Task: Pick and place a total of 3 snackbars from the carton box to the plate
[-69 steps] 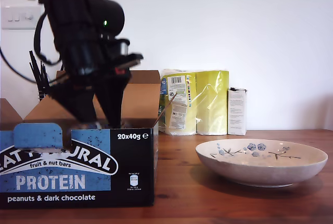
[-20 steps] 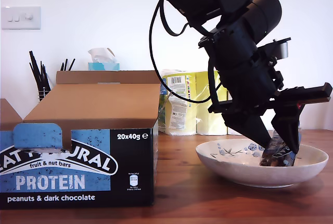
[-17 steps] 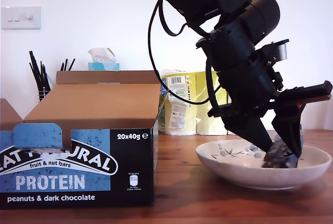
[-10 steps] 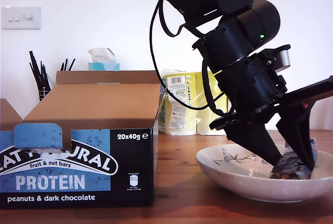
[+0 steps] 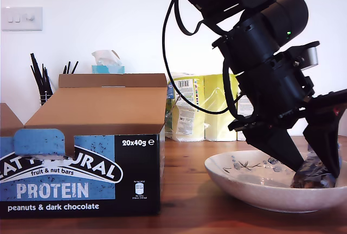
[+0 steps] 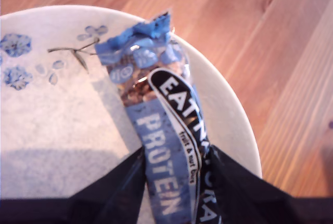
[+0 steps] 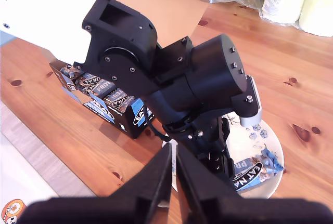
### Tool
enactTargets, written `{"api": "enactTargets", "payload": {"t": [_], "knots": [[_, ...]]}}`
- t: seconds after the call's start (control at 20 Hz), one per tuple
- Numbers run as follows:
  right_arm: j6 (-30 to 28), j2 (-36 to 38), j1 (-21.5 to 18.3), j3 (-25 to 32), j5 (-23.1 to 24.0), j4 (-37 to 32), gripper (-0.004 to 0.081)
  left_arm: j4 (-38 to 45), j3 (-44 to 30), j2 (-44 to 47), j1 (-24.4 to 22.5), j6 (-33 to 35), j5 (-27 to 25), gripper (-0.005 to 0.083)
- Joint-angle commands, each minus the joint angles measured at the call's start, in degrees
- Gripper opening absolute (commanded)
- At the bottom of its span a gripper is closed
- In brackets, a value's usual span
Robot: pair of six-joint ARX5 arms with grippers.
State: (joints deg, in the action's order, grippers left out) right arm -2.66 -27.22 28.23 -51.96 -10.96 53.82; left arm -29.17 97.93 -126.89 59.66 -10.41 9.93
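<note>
The fingers [image 6: 117, 193] of my first gripper [image 6: 174, 182] clenched one snackbar [image 6: 161, 130] inside the plate [image 5: 244, 182]; my second gripper [image 7: 174, 174] hung above with its fingers nearly touching, grasping nothing. The carton box [image 5: 81, 174], black and blue with brown flaps, stood on the desk [image 5: 190, 158] at the exterior view's left. The snackbar's crinkly blue-and-black wrapper bore white print.

White wall [image 5: 81, 6] w/ light switch [image 5: 21, 18]; wooden table [image 5: 187, 163]; even daylight
</note>
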Motion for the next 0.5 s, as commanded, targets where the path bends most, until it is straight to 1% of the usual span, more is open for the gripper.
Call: {"api": "enactTargets", "payload": {"t": [0.0, 0.15, 0.35, 0.4, 0.45], "knots": [[0.22, 0.2, 0.11, 0.52, 0.2, -0.42, -0.0013, 0.13, -0.31, -1.29, 0.52, 0.44, -1.16, 0.0342], [0.22, 0.2, 0.11, 0.52, 0.2, -0.46, -0.0013, -0.5, -0.31, -1.29, 0.26, 1.68, -3.28, 0.0342], [0.22, 0.2, 0.11, 0.52, 0.2, -0.57, -0.0013, -3.45, -0.28, -1.29, -0.55, 1.68, -3.58, 0.0349], [0.22, 0.2, 0.11, 0.52, 0.2, -0.66, -0.0013, -3.32, -0.28, -1.29, -0.55, 1.75, -3.52, 0.0386], [0.22, 0.2, 0.11, 0.52, 0.2, -0.66, -0.0013, -2.91, -0.28, -1.27, -0.52, 1.7, -3.28, 0.0454]]}}
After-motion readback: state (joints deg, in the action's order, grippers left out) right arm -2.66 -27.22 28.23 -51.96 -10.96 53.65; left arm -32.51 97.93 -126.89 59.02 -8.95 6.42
